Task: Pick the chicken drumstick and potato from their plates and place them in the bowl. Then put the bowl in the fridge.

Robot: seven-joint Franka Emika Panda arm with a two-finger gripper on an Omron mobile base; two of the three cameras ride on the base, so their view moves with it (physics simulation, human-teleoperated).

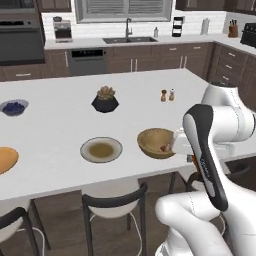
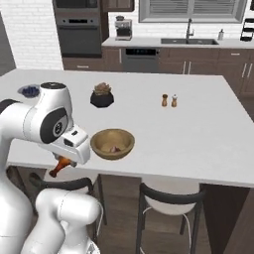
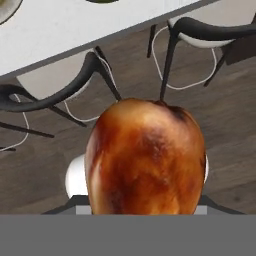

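Gripper: closed on the chicken drumstick, whose fat glazed end looms close in the hand view; in the right base view its thin orange end pokes out below the white hand.
Why held there: the hand hangs just off the near edge of the island counter, over the chairs and floor, beside the bowl, so the drumstick probably needs lifting and carrying over the rim.
Bowl: tan wooden, near the counter's front edge, with the reddish potato already lying inside.
Plates: the grey-rimmed plate sits bare left of the bowl; the orange wooden plate lies at the counter's far left edge.
Farther back: black plant pot, salt and pepper shakers, blueberry bowl.
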